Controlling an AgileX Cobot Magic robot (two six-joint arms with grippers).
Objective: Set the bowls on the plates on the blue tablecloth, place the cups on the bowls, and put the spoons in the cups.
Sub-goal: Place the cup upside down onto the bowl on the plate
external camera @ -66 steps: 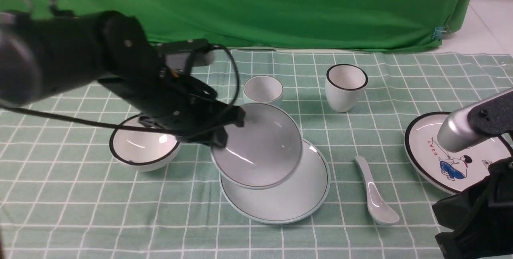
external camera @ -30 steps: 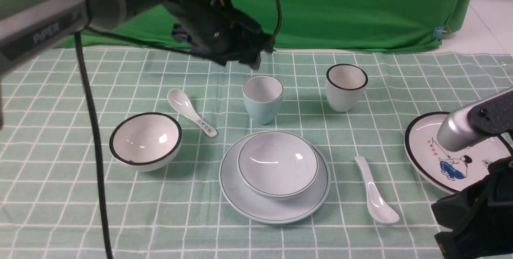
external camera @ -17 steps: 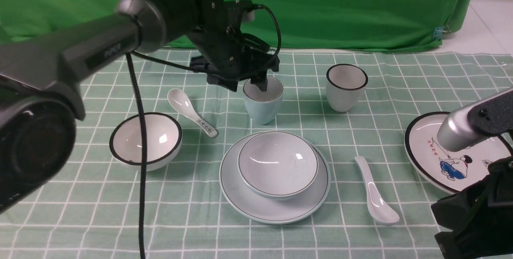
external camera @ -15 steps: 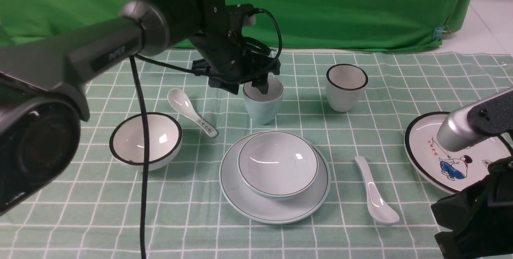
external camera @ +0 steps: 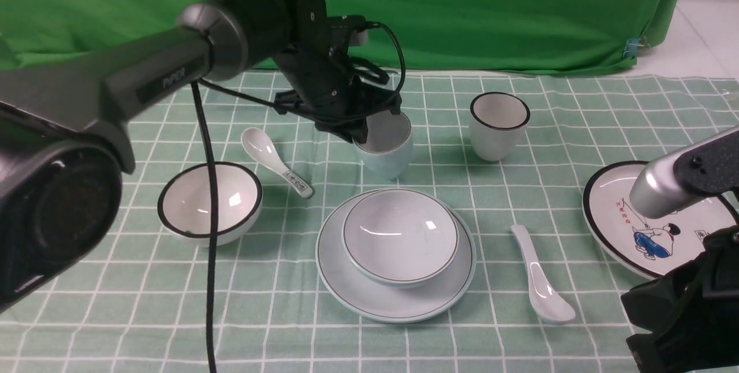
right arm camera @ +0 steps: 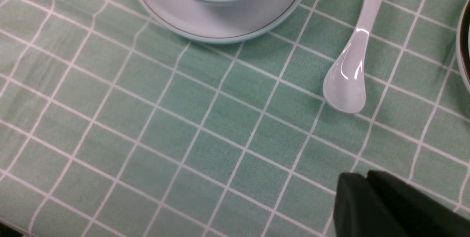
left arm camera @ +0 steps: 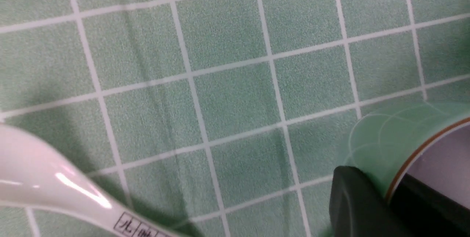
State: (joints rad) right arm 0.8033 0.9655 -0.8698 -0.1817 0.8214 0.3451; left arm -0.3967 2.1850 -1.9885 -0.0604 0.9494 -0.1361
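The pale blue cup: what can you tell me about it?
The pale blue cup looks like glazed ceramic: a handleless tumbler, white inside, seemingly empty as far as shown. It leans slightly, mouth up, behind the pale blue bowl. The left end effector pinches its rim, one finger inside, one outside. Whether its base touches the checked cloth is unclear.
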